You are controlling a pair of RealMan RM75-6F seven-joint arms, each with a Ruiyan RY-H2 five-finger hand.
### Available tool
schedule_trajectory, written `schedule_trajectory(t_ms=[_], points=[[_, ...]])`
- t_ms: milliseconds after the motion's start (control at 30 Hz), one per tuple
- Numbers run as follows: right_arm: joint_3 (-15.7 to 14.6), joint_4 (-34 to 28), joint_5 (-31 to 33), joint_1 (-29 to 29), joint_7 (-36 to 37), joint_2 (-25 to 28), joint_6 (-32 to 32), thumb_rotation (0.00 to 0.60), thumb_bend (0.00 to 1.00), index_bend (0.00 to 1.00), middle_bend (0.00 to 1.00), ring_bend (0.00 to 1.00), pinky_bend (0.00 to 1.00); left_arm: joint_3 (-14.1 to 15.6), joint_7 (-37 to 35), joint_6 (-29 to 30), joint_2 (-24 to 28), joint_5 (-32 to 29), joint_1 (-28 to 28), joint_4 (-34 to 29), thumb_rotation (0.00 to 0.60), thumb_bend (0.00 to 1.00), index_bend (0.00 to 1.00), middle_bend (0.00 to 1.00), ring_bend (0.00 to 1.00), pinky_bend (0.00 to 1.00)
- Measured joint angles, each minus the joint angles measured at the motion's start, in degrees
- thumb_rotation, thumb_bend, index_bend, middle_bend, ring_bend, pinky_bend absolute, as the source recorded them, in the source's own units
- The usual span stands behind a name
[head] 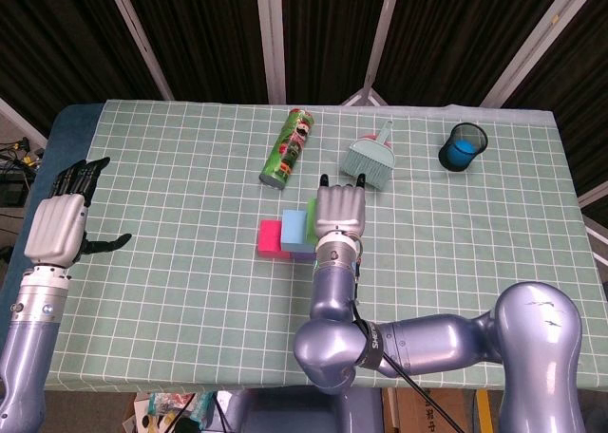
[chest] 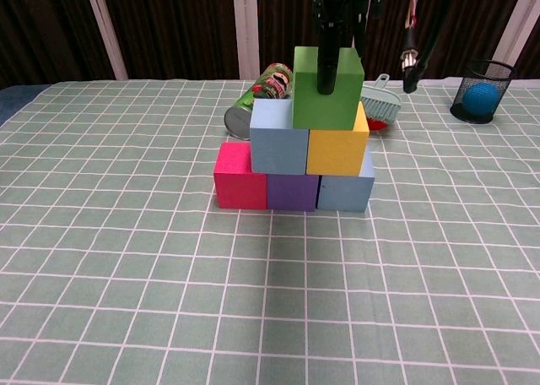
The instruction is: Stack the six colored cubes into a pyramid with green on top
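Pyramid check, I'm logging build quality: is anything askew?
Yes. The green cube, held by the right hand, sits off-centre, mostly over the yellow cube, barely overlapping the light blue cube.

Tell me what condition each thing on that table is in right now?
Green cube: on top, level, right robot hand holding it.
Yellow cube: middle row.
Light blue cube: middle row.
Pink cube: bottom row.
Chip can: lying down.
Brush: lying flat.
Mesh cup: upright, holding a blue ball.
Left robot hand: open.
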Motion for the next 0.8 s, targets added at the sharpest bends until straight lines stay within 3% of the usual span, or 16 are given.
schedule_trajectory(t_ms=[133, 500, 800], points=[[-0.1, -0.1, -0.4, -0.3, 0.0, -0.1, -0.4, 0.6, 0.26, 0.04, 0.4, 0.25, 0.01, 0.0, 0.1, 0.0, 0.0, 0.0, 0.0, 0.0, 0.6, 0.12, 0.0, 0.07, 0.02, 0.05], [0.3, -0.9, -0.6, -0.8, -0.3, 0.1, -1.5, 0.6, 0.26, 0.0, 0.09, 0.08, 0.01, 0.0, 0.2, 0.1, 0.0, -0.2, -0.1, 0.1, 0.6, 0.12, 0.0, 0.07, 0.02, 0.05], [0.2, -2.4, -1.4, -1.3, 0.3, 0.6, -1.2, 0.6, 0.26, 0.0, 0.0, 0.01, 0.01, 0.1, 0.2, 0.2, 0.0, 0.0, -0.1, 0.1, 0.6, 0.12, 0.0, 0.07, 0.02, 0.05]])
